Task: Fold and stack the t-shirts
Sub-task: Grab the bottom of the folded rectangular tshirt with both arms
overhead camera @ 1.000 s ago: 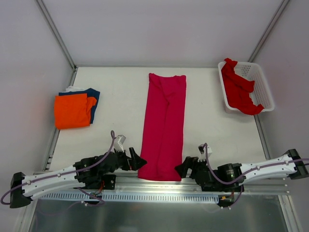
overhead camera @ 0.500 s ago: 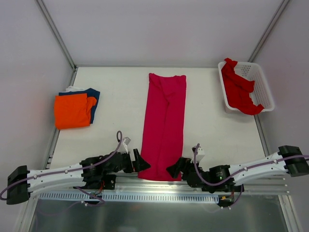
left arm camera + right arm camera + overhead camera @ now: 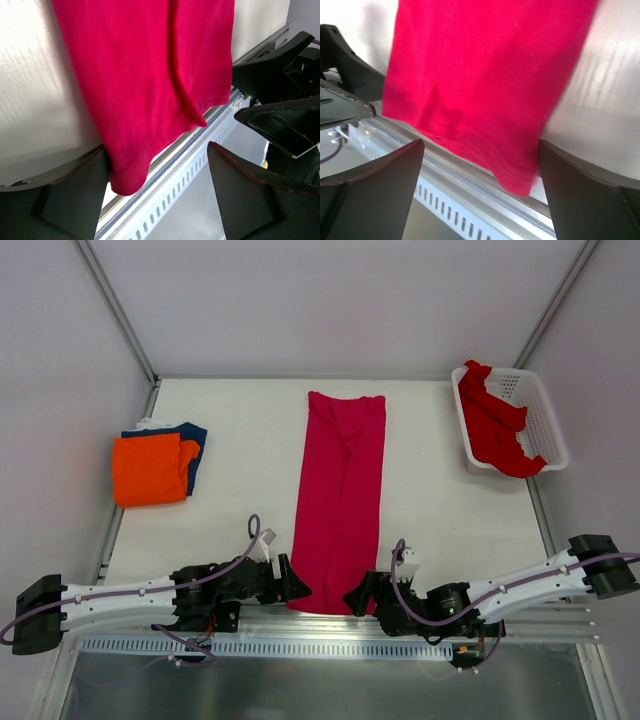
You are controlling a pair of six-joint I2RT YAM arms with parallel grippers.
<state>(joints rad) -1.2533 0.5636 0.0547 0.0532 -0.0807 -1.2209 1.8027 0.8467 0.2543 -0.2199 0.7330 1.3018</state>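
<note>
- My left gripper (image 3: 292,582) sits at the near left corner of the magenta shirt (image 3: 340,500), and my right gripper (image 3: 358,595) sits at the near right corner.
- The shirt lies as a long narrow strip down the middle of the table (image 3: 240,430), with its hem drooping just over the near edge.
- Both pairs of jaws are spread wide. Each wrist view shows a hem corner between the fingers with nothing pinched.
- The step I judge to be in hand is gripping both corners so I can fold the strip in half.
- To do it well, I want each bite past the stitched hem and through every layer, so no underside flap slips free.
- Both sides should close together and lift level, keeping the edge taut and straight between them.
- The orange shirt (image 3: 148,470) and navy shirt (image 3: 197,445) lie folded at the left, overlapping.
- The red shirt (image 3: 495,430) lies crumpled in the basket (image 3: 545,415).
</note>
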